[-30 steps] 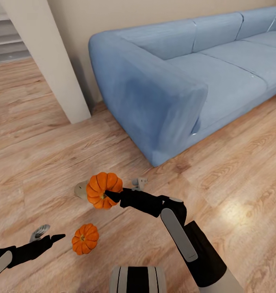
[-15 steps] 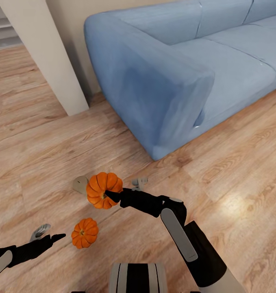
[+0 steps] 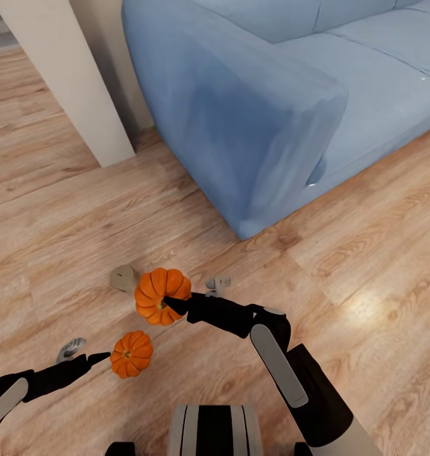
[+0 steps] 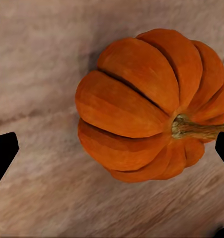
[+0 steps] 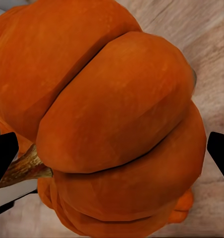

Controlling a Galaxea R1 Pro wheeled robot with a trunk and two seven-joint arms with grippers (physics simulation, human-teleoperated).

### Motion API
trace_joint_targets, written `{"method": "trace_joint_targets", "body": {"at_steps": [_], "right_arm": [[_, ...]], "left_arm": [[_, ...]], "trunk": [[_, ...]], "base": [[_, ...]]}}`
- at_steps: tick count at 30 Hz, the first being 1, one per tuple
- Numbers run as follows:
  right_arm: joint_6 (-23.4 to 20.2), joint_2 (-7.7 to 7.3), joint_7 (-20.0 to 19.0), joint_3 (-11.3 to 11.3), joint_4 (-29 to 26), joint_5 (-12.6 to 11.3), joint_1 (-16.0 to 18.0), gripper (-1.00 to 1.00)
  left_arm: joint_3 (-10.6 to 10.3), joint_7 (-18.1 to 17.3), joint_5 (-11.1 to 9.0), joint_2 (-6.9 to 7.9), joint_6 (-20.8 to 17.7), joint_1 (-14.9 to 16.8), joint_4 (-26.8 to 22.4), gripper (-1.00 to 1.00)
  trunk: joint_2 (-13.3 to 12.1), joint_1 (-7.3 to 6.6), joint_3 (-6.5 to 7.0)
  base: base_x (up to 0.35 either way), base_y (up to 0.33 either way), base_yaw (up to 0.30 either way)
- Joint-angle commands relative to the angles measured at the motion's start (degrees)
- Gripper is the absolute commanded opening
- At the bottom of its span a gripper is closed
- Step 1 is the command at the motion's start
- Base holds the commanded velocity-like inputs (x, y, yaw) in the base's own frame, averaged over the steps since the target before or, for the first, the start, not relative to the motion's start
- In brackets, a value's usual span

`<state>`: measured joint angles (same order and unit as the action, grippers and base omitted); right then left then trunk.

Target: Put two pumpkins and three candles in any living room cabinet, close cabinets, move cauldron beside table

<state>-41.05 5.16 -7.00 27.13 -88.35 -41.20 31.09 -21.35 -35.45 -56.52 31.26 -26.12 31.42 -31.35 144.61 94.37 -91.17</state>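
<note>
Floor (image 3: 63, 209): wood planks, grainy, satin w/ 1 soft glare patch. Sofa (image 3: 252, 101): blue cloth, matt, fine weave. 2 pumpkins, held one (image 3: 161, 295) & floor one (image 3: 131, 354): ribbed orange skin, smooth, low sheen; stems rough, woody. My right gripper (image 3: 167, 303): black, matt.

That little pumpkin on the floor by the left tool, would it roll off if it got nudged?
Probably a bit. The floor pumpkin is round and sits upright on smooth wood floor, stem pointing up, so a nudge from the left tool might roll it. Its ribs and stem would likely stop it soon. It looks rigid, not squashy.
</note>
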Motion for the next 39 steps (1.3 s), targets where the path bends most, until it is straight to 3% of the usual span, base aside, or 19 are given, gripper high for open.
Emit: {"method": "trace_joint_targets", "body": {"at_steps": [1, 19, 39], "right_arm": [[-0.26, 0.03, -0.21, -0.06, -0.01, -0.02, 0.03, -1.00], [-0.18, 0.37, -0.10, -0.05, 0.37, -0.02, 0.03, -1.00], [-0.18, 0.55, 0.05, 0.02, 0.38, -0.02, 0.03, -1.00]], "left_arm": [[-0.27, 0.02, -0.63, 0.08, -0.33, 0.05, -0.01, 1.00], [-0.27, -0.05, -0.71, 0.03, -0.26, 0.05, -0.20, 1.00], [-0.27, 0.02, -0.61, -0.06, -0.24, 0.05, -0.29, 1.00]], "trunk": [[0.03, 0.01, -0.26], [0.27, 0.48, -4.25], [0.27, 0.48, -4.25]], "base": [[0.000, 0.000, 0.000], [0.000, 0.000, 0.000], [0.004, -0.028, 0.000]]}}
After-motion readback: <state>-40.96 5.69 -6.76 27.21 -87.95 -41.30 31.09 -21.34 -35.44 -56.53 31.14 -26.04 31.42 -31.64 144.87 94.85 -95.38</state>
